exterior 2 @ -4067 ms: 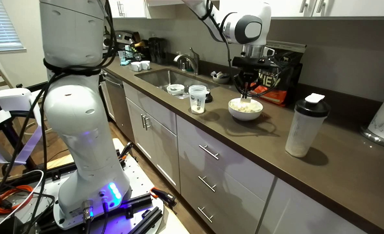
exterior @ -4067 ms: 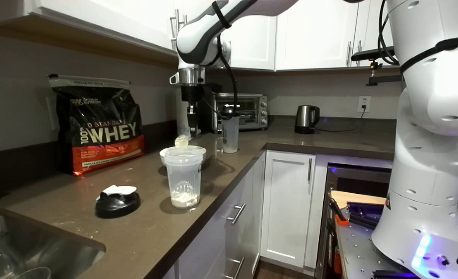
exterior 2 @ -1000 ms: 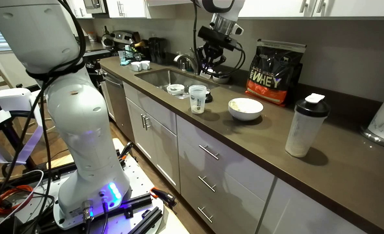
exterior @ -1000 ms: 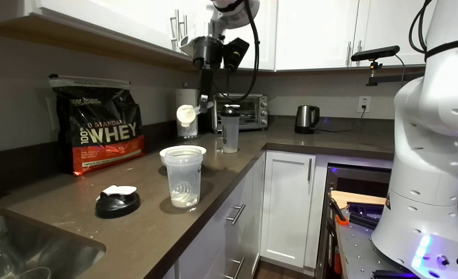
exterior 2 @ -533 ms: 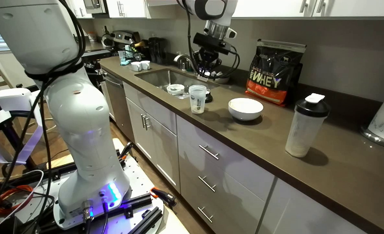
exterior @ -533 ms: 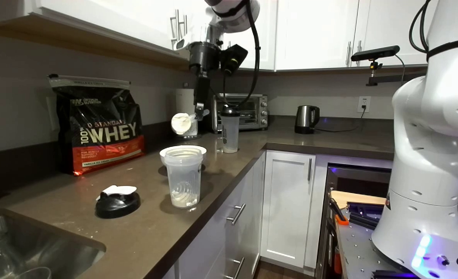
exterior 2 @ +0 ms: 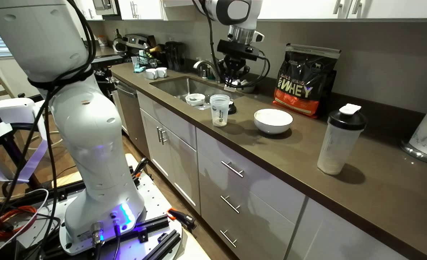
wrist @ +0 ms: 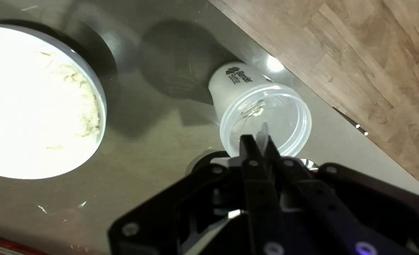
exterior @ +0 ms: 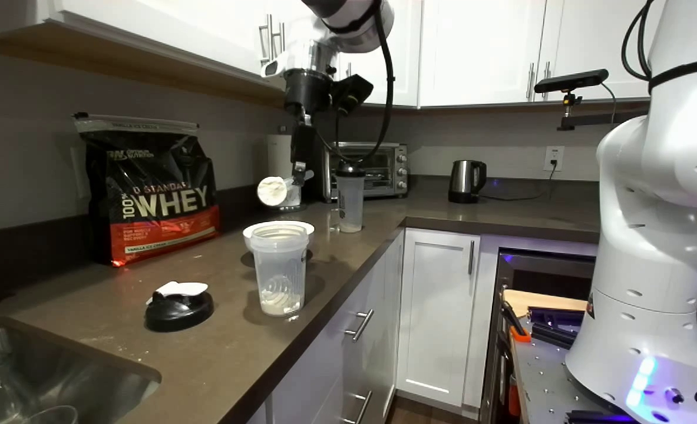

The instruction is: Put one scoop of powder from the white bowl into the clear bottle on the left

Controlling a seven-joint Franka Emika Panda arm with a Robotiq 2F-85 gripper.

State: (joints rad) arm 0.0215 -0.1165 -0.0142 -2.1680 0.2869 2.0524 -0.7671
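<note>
My gripper (exterior: 299,174) is shut on the handle of the small white scoop (exterior: 286,200). The scoop is heaped with pale powder (exterior: 272,191) and tilted on its side in an exterior view. A pale part of it shows under the gripper (exterior 2: 231,80). The clear bottle (exterior 2: 219,107) stands upright and lidless with some powder at its bottom (exterior: 280,303). In the wrist view the fingertips (wrist: 259,141) overlap the bottle's rim (wrist: 227,124); the scoop's cup is hidden there and only the handle tip shows. The white bowl (exterior 2: 273,126) holds powder (wrist: 89,117) beside the bottle.
A closed shaker bottle (exterior 2: 338,148) with a black lid stands beyond the bowl. A loose black lid (exterior: 178,311) lies near the sink (exterior 2: 177,85). A black whey bag (exterior: 154,200) leans at the wall. Cabinets hang above the counter, whose front edge is near the bottle.
The scoop was at the white bowl about four seconds ago and is lifted, full, toward the bottle's side. Over the last second the gripper has lowered a little and the scoop has turned further sideways.
</note>
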